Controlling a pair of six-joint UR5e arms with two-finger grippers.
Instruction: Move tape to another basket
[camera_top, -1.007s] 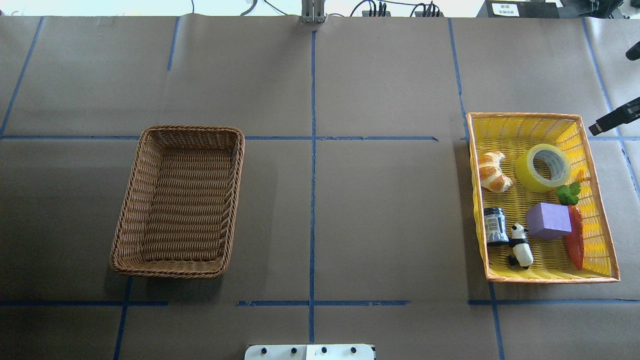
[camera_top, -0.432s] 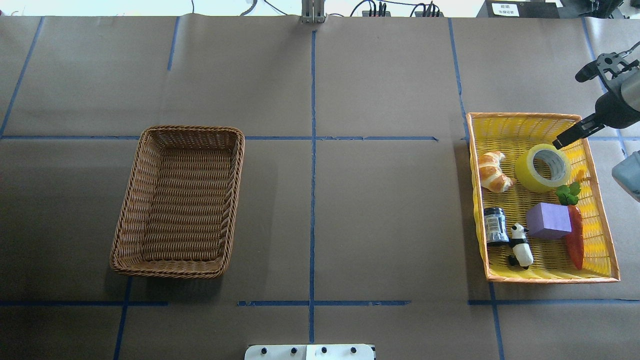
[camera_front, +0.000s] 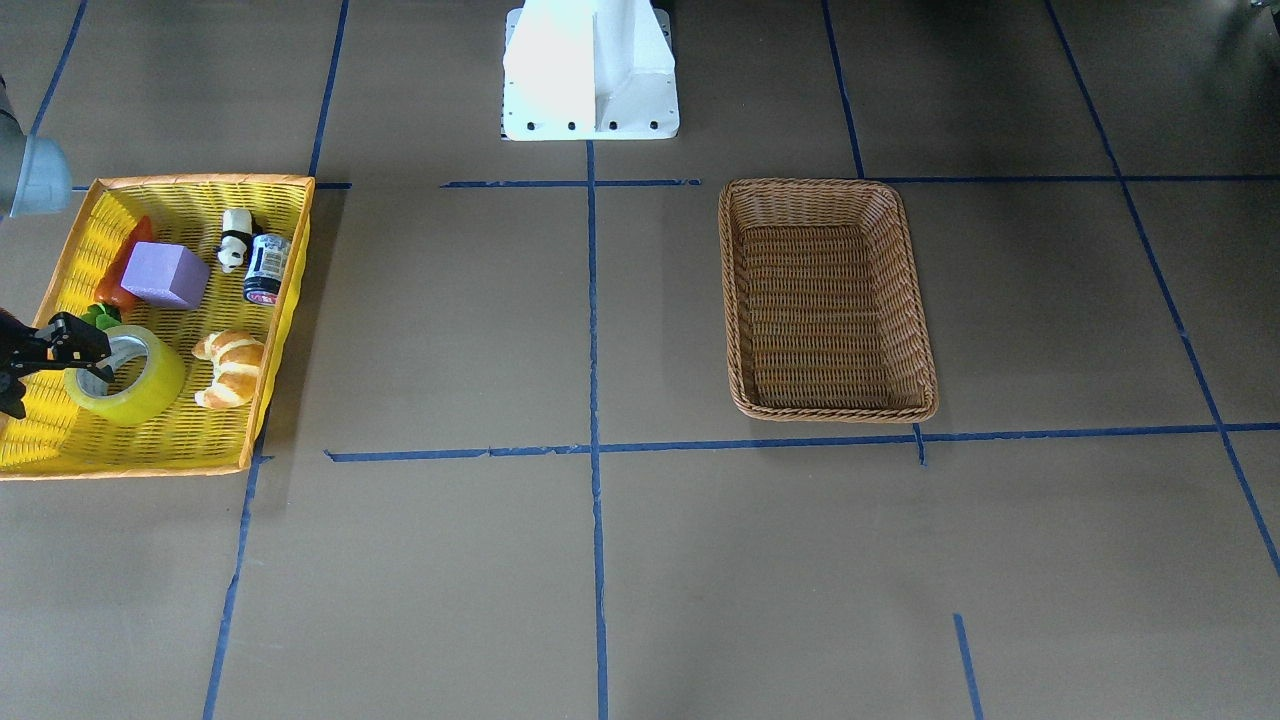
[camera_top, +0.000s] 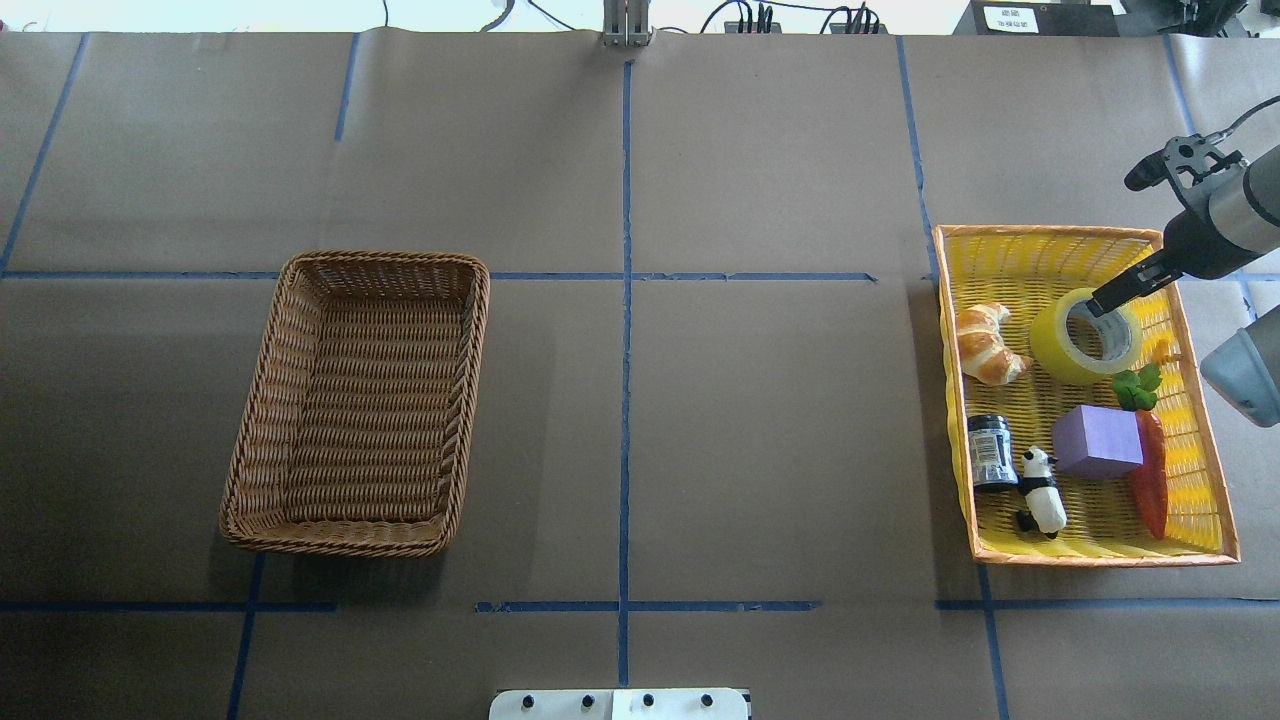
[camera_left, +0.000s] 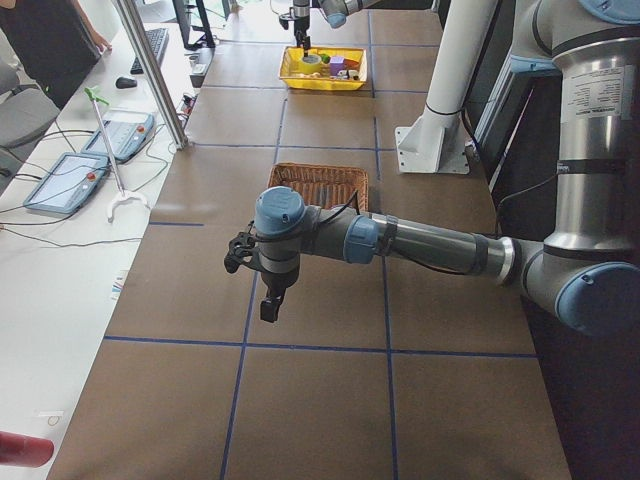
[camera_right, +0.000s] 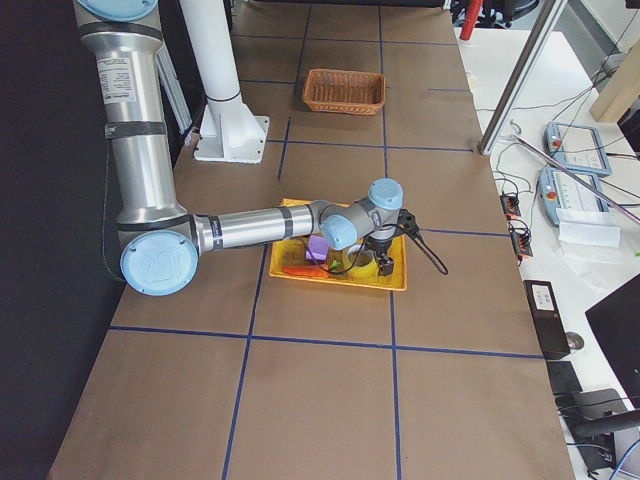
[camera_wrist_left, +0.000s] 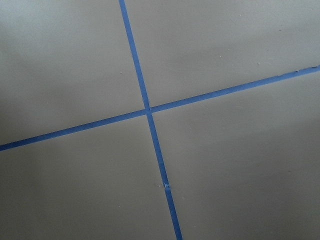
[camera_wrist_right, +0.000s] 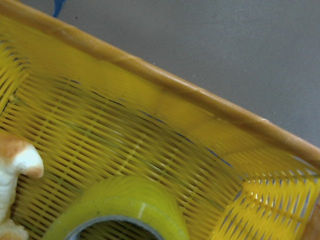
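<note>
The tape (camera_top: 1050, 345) lies on its side in the far part of the yellow, orange-rimmed basket (camera_top: 1050, 232); it also shows in the front view (camera_front: 150, 390) and the right wrist view (camera_wrist_right: 135, 205). My right gripper (camera_top: 1105, 300) hangs over the roll and looks open; it also shows in the front view (camera_front: 60, 375). The brown wicker basket (camera_top: 470, 380) stands empty on the table's left half. My left gripper (camera_left: 268, 310) hovers over bare table, seen only in the left side view; I cannot tell if it is open.
A croissant (camera_top: 985, 345), a purple block (camera_top: 1095, 440), a toy carrot (camera_top: 1150, 480), a panda figure (camera_top: 1040, 490) and a dark jar (camera_top: 990, 452) share the yellow basket. Blue tape lines cross the brown paper. The robot base (camera_front: 590, 70) stands at the near edge.
My right arm has moved down and a little left, to over the tape roll. The objects have not moved.
</note>
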